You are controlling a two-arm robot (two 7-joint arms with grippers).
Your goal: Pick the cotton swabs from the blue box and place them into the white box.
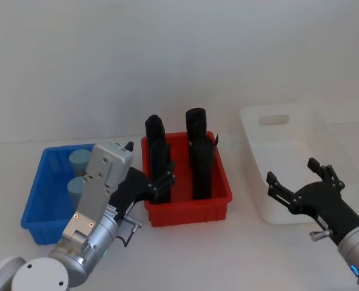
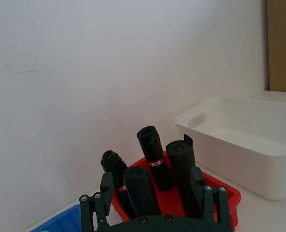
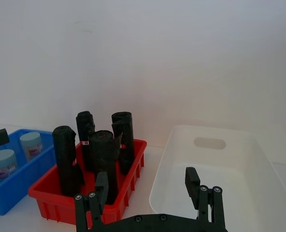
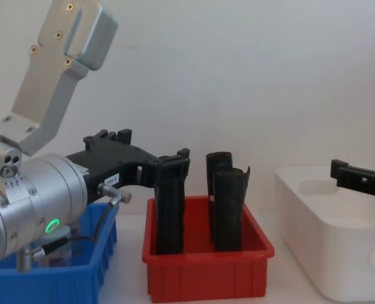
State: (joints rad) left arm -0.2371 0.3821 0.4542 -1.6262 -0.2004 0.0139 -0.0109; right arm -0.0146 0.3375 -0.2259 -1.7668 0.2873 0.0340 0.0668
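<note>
**Cotton swabs** (image 1: 77,188): two clear jars with pale blue lids. Both stand upright, long axis vertical, lids up. They sit inside the blue box (image 1: 40,227), one by its far edge and the other toward its middle, near each other.

**Blue box:** one, at the left end of a row of three containers on the table (image 1: 228,254).

**Red bin** (image 1: 188,212): one, in the middle of the row. It holds four tall black rolls (image 1: 197,145) standing on end.

**White box** (image 1: 250,145): one, at the right end of the row and taller than the others. No jar is seen in it, so the transfer looks not yet begun.

**Left claw** (image 1: 162,183): fingers spread, gripping nothing. Its tips hang at the red bin's front left corner, and its arm crosses the blue box's right edge. The jars lie to its left and lower down. This is the nearer arm. A pickup would likely call for a shift left over the blue box, then a descent onto a lid from above.

**Right claw** (image 1: 291,171): fingers spread, gripping nothing. It hangs over the white box's front left corner, well apart from the jars, with the red bin between.
</note>
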